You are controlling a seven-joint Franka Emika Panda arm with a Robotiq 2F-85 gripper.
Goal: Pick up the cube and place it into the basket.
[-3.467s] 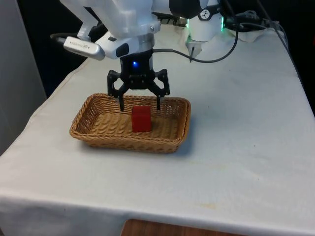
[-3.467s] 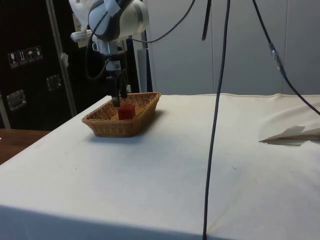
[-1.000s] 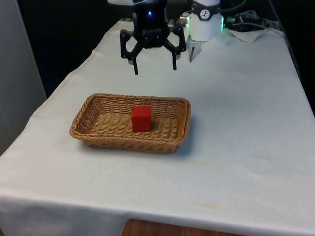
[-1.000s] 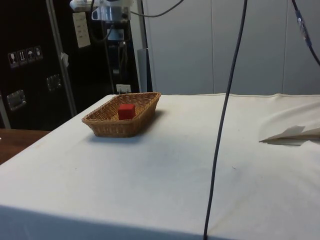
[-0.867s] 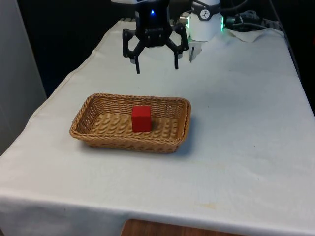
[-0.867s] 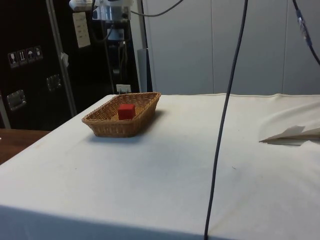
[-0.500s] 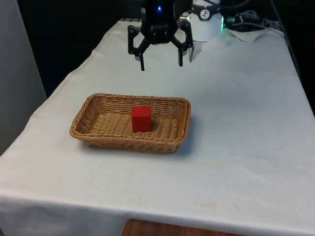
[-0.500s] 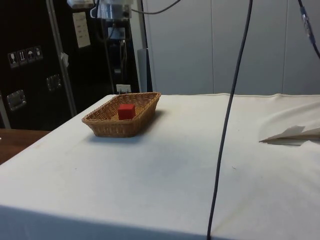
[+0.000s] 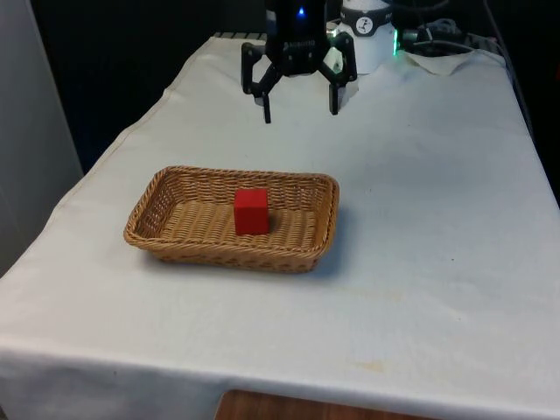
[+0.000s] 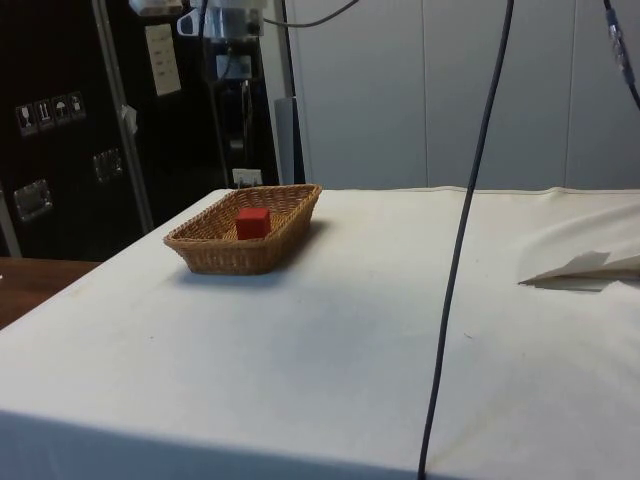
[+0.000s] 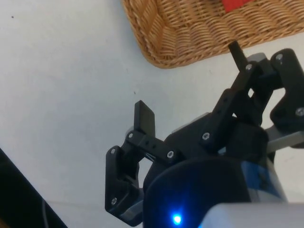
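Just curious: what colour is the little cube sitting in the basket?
Red. The cube shows best in the front view, inside the tan wicker basket.

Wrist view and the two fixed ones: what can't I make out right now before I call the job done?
- Cube: the wrist view's edge cuts it to a red corner.
- Basket: its floor under the cube is hidden in the front view; its near wall hides the floor in the side view.
- Tool: open above the cloth beyond the basket in the front view; the side view shows it dark against the black background.
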